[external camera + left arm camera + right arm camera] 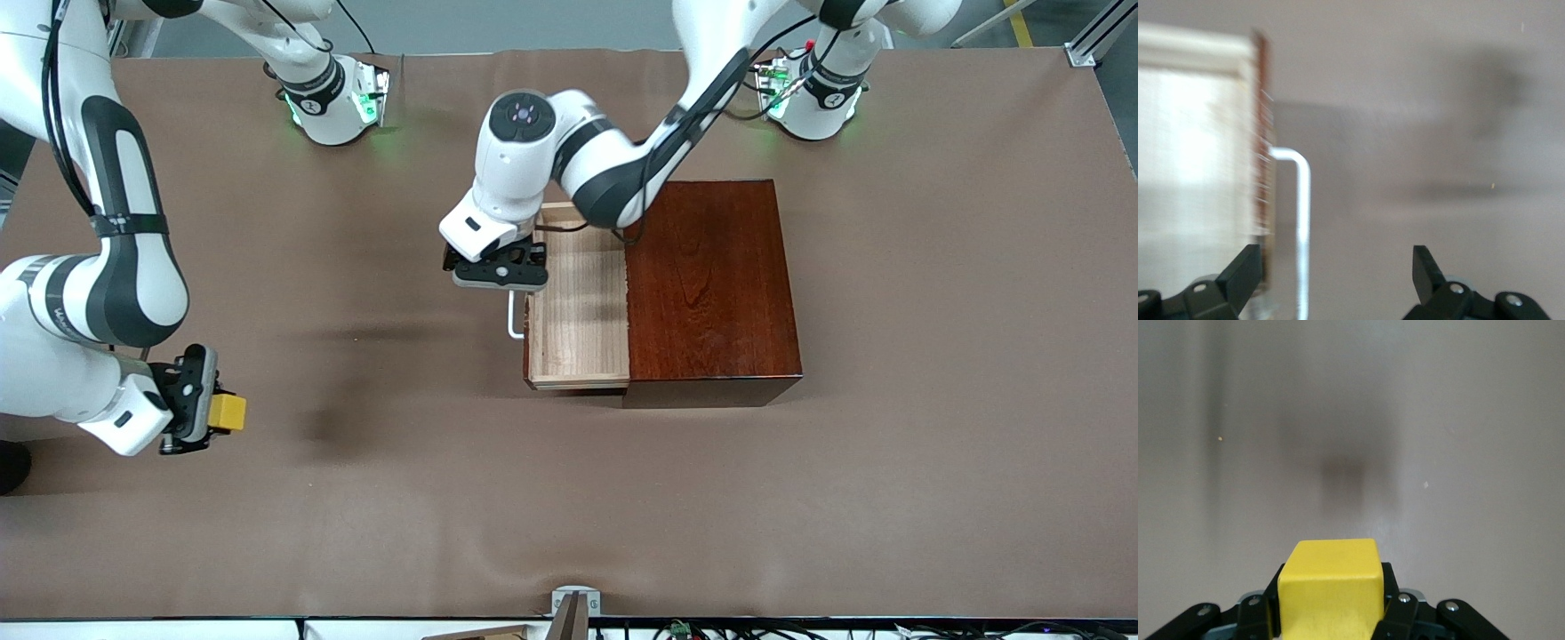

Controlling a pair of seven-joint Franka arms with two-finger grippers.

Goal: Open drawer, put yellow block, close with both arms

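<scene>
Here the brown cloth-covered table [889, 498] is matte and faintly wrinkled, soft enough to give a little drag under anything slid on it. On it, toward the left arm's end, stands the glossy reddish-brown wooden box [711, 284], rigid, sharp-edged and probably heavy enough to stay put. From its side facing the right arm's end juts the drawer [580, 311], a pale raw-wood tray pulled well out and empty; it looks stiff and light, and is best taken or pushed by its white U-shaped handle [514, 322], a smooth, likely slippery bar. The left gripper [498, 271] hovers over that handle and the drawer's front edge, its jaws spread wide and holding nothing, the bar showing between them in the left wrist view [1300, 220]. The right gripper [191, 400] is up over bare cloth at the right arm's end of the table, well apart from the drawer, its fingers clamped on the yellow block [228, 412]. This small cuboid [1331, 587] has flat, plain faces and crisp edges; it seems light and hard, gripped squarely on two opposite sides.
</scene>
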